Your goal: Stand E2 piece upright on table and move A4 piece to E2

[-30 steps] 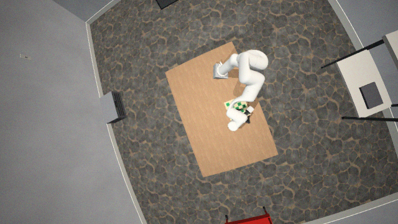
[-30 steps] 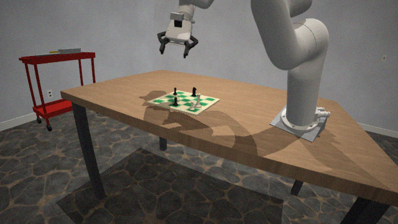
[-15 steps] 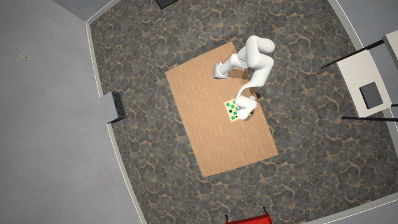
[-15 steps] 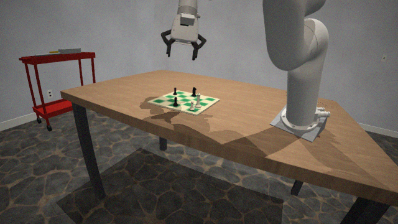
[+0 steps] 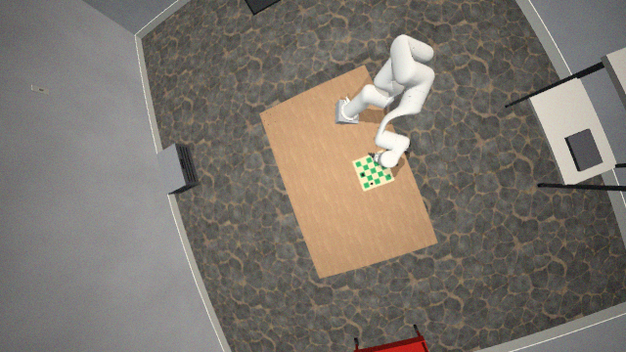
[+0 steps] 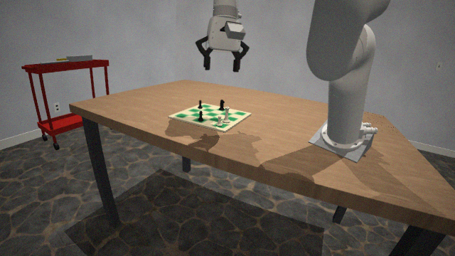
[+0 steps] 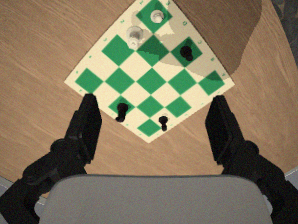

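Observation:
A small green and cream chessboard (image 6: pixel 210 116) lies on the wooden table; it also shows in the wrist view (image 7: pixel 152 76) and from above (image 5: pixel 373 173). Three black pieces stand on it (image 6: pixel 200 104) (image 6: pixel 222 104) (image 6: pixel 200 116). Two white pieces stand near one corner, a tall one (image 6: pixel 227 114) and a short one (image 6: pixel 220 121). All look upright. The edge letters are too small to read. My gripper (image 6: pixel 220 65) hangs high above the board, open and empty. In the wrist view its fingers frame the board's near edge.
The arm's base (image 6: pixel 343 140) is bolted to the table to the right of the board. A red cart (image 6: pixel 65 96) stands off the table at the left. A white desk (image 5: pixel 572 132) stands at the room's side.

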You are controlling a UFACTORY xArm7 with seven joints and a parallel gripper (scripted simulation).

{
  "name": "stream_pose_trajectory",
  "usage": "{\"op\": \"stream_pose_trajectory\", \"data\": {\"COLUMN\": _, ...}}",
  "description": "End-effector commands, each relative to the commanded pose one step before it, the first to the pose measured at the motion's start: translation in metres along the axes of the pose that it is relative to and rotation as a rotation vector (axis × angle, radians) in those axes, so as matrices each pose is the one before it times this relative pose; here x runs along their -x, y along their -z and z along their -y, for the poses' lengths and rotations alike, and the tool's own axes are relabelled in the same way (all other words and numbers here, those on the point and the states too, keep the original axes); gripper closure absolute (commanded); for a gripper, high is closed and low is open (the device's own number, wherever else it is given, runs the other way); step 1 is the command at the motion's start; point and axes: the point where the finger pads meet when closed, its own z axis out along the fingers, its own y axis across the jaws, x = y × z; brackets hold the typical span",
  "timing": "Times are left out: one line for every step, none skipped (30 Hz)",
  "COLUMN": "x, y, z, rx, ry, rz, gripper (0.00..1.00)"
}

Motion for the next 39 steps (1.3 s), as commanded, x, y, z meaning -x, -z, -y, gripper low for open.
{"op": "stream_pose_trajectory", "data": {"x": -0.01253, "y": -0.00276, "z": 0.01438, "rx": -0.02575, "ry": 0.06363, "rz": 0.09853, "gripper": 0.0}}
{"op": "stream_pose_trajectory", "data": {"x": 0.0, "y": 0.0, "z": 0.0, "rx": 0.0, "ry": 0.0, "rz": 0.0, "gripper": 0.0}}
{"op": "stream_pose_trajectory", "data": {"x": -0.0017, "y": -0.00071, "z": 0.00231, "rx": -0.00542, "ry": 0.00944, "rz": 0.00999, "gripper": 0.0}}
{"op": "stream_pose_trajectory", "data": {"x": -0.0012, "y": -0.0005, "z": 0.00163, "rx": -0.00382, "ry": 0.00667, "rz": 0.00703, "gripper": 0.0}}
{"op": "stream_pose_trajectory", "data": {"x": -0.00076, "y": -0.00032, "z": 0.00104, "rx": -0.00243, "ry": 0.00425, "rz": 0.00447, "gripper": 0.0}}
{"op": "stream_pose_trajectory", "data": {"x": -0.00041, "y": -0.00017, "z": 0.00056, "rx": -0.00131, "ry": 0.00229, "rz": 0.0024, "gripper": 0.0}}
{"op": "stream_pose_trajectory", "data": {"x": -0.00016, "y": -0.00007, "z": 0.00022, "rx": -0.0005, "ry": 0.00088, "rz": 0.00093, "gripper": 0.0}}
{"op": "stream_pose_trajectory", "data": {"x": -0.00002, "y": -0.00001, "z": 0.00003, "rx": -0.00007, "ry": 0.00013, "rz": 0.00014, "gripper": 0.0}}
{"op": "stream_pose_trajectory", "data": {"x": 0.0, "y": 0.0, "z": 0.0, "rx": 0.0, "ry": 0.0, "rz": 0.0, "gripper": 0.0}}
{"op": "stream_pose_trajectory", "data": {"x": 0.0, "y": 0.0, "z": 0.0, "rx": 0.0, "ry": 0.0, "rz": 0.0, "gripper": 0.0}}
{"op": "stream_pose_trajectory", "data": {"x": 0.0, "y": 0.0, "z": 0.0, "rx": 0.0, "ry": 0.0, "rz": 0.0, "gripper": 0.0}}
{"op": "stream_pose_trajectory", "data": {"x": 0.0, "y": 0.0, "z": 0.0, "rx": 0.0, "ry": 0.0, "rz": 0.0, "gripper": 0.0}}
{"op": "stream_pose_trajectory", "data": {"x": 0.0, "y": 0.0, "z": 0.0, "rx": 0.0, "ry": 0.0, "rz": 0.0, "gripper": 0.0}}
{"op": "stream_pose_trajectory", "data": {"x": 0.0, "y": 0.0, "z": 0.0, "rx": 0.0, "ry": 0.0, "rz": 0.0, "gripper": 0.0}}
{"op": "stream_pose_trajectory", "data": {"x": 0.0, "y": 0.0, "z": 0.0, "rx": 0.0, "ry": 0.0, "rz": 0.0, "gripper": 0.0}}
{"op": "stream_pose_trajectory", "data": {"x": 0.0, "y": 0.0, "z": 0.0, "rx": 0.0, "ry": 0.0, "rz": 0.0, "gripper": 0.0}}
{"op": "stream_pose_trajectory", "data": {"x": 0.0, "y": 0.0, "z": 0.0, "rx": 0.0, "ry": 0.0, "rz": 0.0, "gripper": 0.0}}
{"op": "stream_pose_trajectory", "data": {"x": 0.0, "y": 0.0, "z": 0.0, "rx": 0.0, "ry": 0.0, "rz": 0.0, "gripper": 0.0}}
{"op": "stream_pose_trajectory", "data": {"x": 0.0, "y": 0.0, "z": 0.0, "rx": 0.0, "ry": 0.0, "rz": 0.0, "gripper": 0.0}}
{"op": "stream_pose_trajectory", "data": {"x": 0.0, "y": 0.0, "z": 0.0, "rx": 0.0, "ry": 0.0, "rz": 0.0, "gripper": 0.0}}
{"op": "stream_pose_trajectory", "data": {"x": 0.0, "y": 0.0, "z": 0.0, "rx": 0.0, "ry": 0.0, "rz": 0.0, "gripper": 0.0}}
{"op": "stream_pose_trajectory", "data": {"x": 0.0, "y": 0.0, "z": 0.0, "rx": 0.0, "ry": 0.0, "rz": 0.0, "gripper": 0.0}}
{"op": "stream_pose_trajectory", "data": {"x": 0.0, "y": 0.0, "z": 0.0, "rx": 0.0, "ry": 0.0, "rz": 0.0, "gripper": 0.0}}
{"op": "stream_pose_trajectory", "data": {"x": 0.0, "y": 0.0, "z": 0.0, "rx": 0.0, "ry": 0.0, "rz": 0.0, "gripper": 0.0}}
{"op": "stream_pose_trajectory", "data": {"x": 0.0, "y": 0.0, "z": 0.0, "rx": 0.0, "ry": 0.0, "rz": 0.0, "gripper": 0.0}}
{"op": "stream_pose_trajectory", "data": {"x": 0.0, "y": -0.00001, "z": 0.0, "rx": 0.0, "ry": -0.00041, "rz": 0.0, "gripper": 0.0}}
{"op": "stream_pose_trajectory", "data": {"x": 0.0, "y": -0.00006, "z": -0.00001, "rx": 0.0, "ry": -0.00275, "rz": 0.00001, "gripper": 0.0}}
{"op": "stream_pose_trajectory", "data": {"x": 0.0, "y": -0.00015, "z": -0.00002, "rx": 0.0, "ry": -0.00702, "rz": 0.00002, "gripper": 0.0}}
{"op": "stream_pose_trajectory", "data": {"x": 0.0, "y": -0.00028, "z": -0.00004, "rx": 0.00001, "ry": -0.01281, "rz": 0.00004, "gripper": 0.0}}
{"op": "stream_pose_trajectory", "data": {"x": 0.0, "y": -0.00043, "z": -0.00006, "rx": 0.00001, "ry": -0.01972, "rz": 0.00006, "gripper": 0.0}}
{"op": "stream_pose_trajectory", "data": {"x": 0.0, "y": -0.00059, "z": -0.00008, "rx": 0.00001, "ry": -0.0274, "rz": 0.00008, "gripper": 0.0}}
{"op": "stream_pose_trajectory", "data": {"x": -0.00001, "y": -0.00077, "z": -0.0001, "rx": 0.00002, "ry": -0.03553, "rz": 0.0001, "gripper": 0.0}}
{"op": "stream_pose_trajectory", "data": {"x": -0.00001, "y": -0.00095, "z": -0.00011, "rx": 0.00003, "ry": -0.04381, "rz": 0.00012, "gripper": 0.0}}
{"op": "stream_pose_trajectory", "data": {"x": -0.00002, "y": -0.00114, "z": -0.00012, "rx": 0.00004, "ry": -0.05195, "rz": 0.00012, "gripper": 0.0}}
{"op": "stream_pose_trajectory", "data": {"x": 0.0, "y": 0.0, "z": 0.0, "rx": 0.0, "ry": 0.0, "rz": 0.0, "gripper": 0.0}}
{"op": "stream_pose_trajectory", "data": {"x": 0.0, "y": 0.0, "z": 0.0, "rx": 0.0, "ry": 0.0, "rz": 0.0, "gripper": 0.0}}
{"op": "stream_pose_trajectory", "data": {"x": -0.00002, "y": -0.00131, "z": -0.00012, "rx": 0.00004, "ry": -0.05972, "rz": 0.00013, "gripper": 0.0}}
{"op": "stream_pose_trajectory", "data": {"x": -0.00003, "y": -0.00148, "z": -0.00012, "rx": 0.00005, "ry": -0.06691, "rz": 0.00012, "gripper": 0.0}}
{"op": "stream_pose_trajectory", "data": {"x": -0.00003, "y": -0.00163, "z": -0.00011, "rx": 0.00005, "ry": -0.07332, "rz": 0.00011, "gripper": 0.0}}
